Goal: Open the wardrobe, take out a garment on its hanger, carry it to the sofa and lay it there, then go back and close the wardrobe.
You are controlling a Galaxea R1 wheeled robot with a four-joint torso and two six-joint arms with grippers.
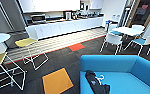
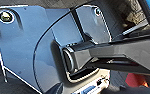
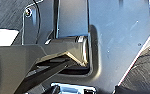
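black garment (image 1: 96, 82) lies on blue sofa (image 1: 131, 67) seat | white hanger (image 1: 100, 77) apparently beside it | gripper states: cannot tell

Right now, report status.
Grippers: fingers unreadable. Black garment with white hanger lies on blue sofa. Chairs and table beyond.
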